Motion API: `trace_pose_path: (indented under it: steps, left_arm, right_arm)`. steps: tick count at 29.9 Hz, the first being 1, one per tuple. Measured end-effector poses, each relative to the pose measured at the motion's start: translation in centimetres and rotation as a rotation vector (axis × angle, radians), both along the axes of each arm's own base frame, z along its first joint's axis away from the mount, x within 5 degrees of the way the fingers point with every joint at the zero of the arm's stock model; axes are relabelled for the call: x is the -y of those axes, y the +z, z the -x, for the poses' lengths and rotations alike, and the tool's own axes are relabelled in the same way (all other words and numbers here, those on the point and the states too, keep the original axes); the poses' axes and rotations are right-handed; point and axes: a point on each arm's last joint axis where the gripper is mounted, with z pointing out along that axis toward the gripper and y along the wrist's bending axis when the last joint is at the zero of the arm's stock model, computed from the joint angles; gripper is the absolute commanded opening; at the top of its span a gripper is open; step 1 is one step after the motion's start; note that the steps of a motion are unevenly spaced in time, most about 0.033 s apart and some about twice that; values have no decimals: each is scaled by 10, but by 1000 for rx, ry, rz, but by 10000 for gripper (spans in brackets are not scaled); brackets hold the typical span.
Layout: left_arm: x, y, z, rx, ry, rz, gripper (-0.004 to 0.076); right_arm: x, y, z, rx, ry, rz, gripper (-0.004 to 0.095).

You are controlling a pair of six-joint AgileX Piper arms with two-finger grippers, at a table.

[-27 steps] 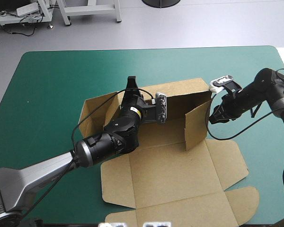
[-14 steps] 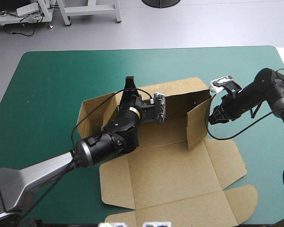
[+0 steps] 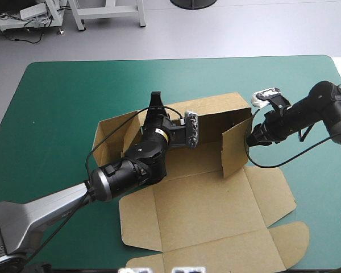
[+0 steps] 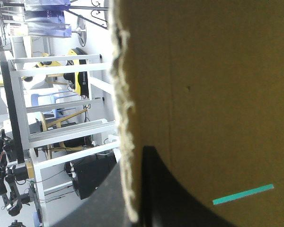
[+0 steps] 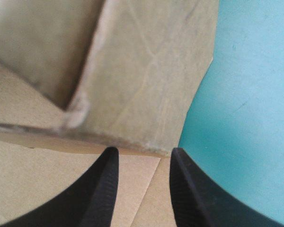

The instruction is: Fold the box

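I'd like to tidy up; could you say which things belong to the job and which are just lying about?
Job: the box; left gripper, gripping its far wall; right gripper, open at its side wall.
Lying about: nothing seen, only the teal-green cover.

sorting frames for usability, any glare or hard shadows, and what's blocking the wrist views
High view: even light, no glare on the teal-green cover, soft shade inside the raised walls of the box. Left wrist view: the board held by the left end effector blocks most of it and looks dim. Right wrist view: open right end effector facing a wall, inner corner shaded.
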Motion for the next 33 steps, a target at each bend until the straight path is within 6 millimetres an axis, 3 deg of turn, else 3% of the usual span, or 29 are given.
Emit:
trace_pose_path:
  steps: [19,33]
  left_arm:
    - [0,0,0,6,-1,-6,-6]
    - [0,1,-1,17,-1,-13,-6]
  right_arm:
    - [-6,8,-7,158,64,-54,346]
    - [-11,-8,-29,213,61,-130,347]
